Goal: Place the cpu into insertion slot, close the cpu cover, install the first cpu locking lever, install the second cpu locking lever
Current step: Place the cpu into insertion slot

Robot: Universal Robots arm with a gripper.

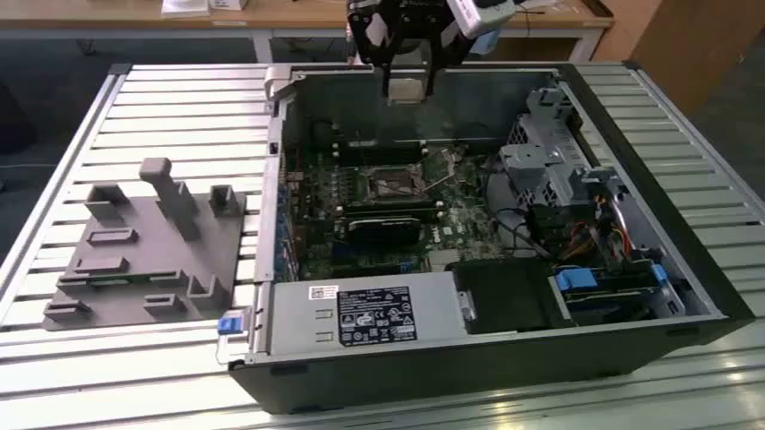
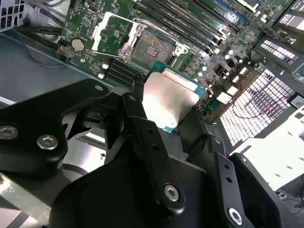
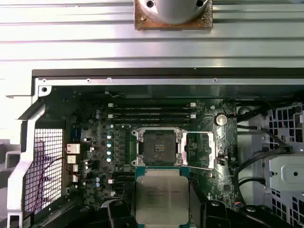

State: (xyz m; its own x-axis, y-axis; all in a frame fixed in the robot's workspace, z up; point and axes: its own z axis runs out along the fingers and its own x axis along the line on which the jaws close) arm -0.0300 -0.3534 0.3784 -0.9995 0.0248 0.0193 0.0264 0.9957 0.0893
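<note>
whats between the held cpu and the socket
In the first wrist view, only bare green circuit board lies between the silvery square cpu and the dark-centred square insertion slot; the silvery frame cpu cover stands open beside it.

Slot top: the insertion slot [image 3: 159, 147] lies uncovered, open from above; the cpu cover [image 3: 202, 149] is swung aside, just beside it.
Slot flanks: memory slots [image 3: 152, 111] on one side, a black card [image 1: 382, 224] on the other, both near.
Case: the computer case [image 1: 278, 179] walls ring the board.
Tall obstacles: drive cage [image 1: 544, 170] and cables [image 1: 526, 228], on the exterior view's right.
Overhead: the gripper [image 1: 404, 90], jaws clamping the cpu [image 2: 168, 102], hangs above one case wall.
Desk: a grey fixture [image 1: 143, 251] occupies the desk [image 1: 179, 107] at the exterior view's left edge.
</note>
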